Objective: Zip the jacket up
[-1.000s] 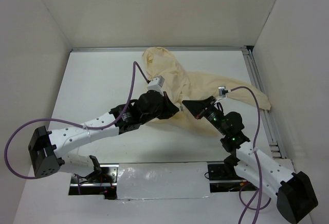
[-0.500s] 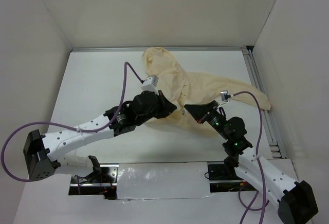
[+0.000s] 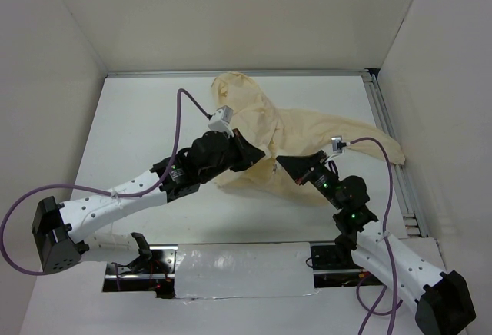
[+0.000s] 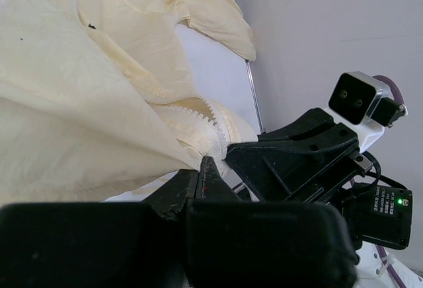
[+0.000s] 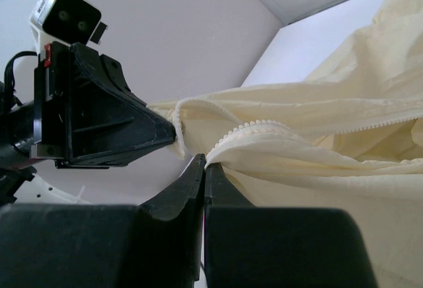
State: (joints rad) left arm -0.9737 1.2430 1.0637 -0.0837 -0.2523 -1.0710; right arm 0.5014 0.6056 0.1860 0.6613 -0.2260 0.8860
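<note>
- The jacket lies crumpled on the far right part of the white table. Its hood points toward the back wall and one sleeve trails off to the right.
- The left gripper has its black fingers pressed together on a fold at the jacket's near edge, and the cloth runs out from the point where they meet.
- The right gripper is likewise clamped on fabric, pinching just below a row of zipper teeth.
- The two grippers sit almost tip to tip, apparently each on its own side of the front opening.
- That placement most likely serves to bring the two bottom ends of the zipper together and keep the hem taut, since loose cloth would buckle under any pull.
- Gripping right beside the teeth rather than out on the body gives control of the track itself.
- No slider or pull tab can be made out in any view, so how far the closure has got cannot be told. The teeth in sight look open.
- The fabric is thin, soft and matte, a pale cream-yellow. It falls into broad folds with fine creases and sags wherever it is not held.
- The teeth form a small, regular, toothed ridge in the same pale colour, curving with the cloth.
- The gripper fingers are hard, dark and wedge-shaped, tapering to narrow tips.
</note>
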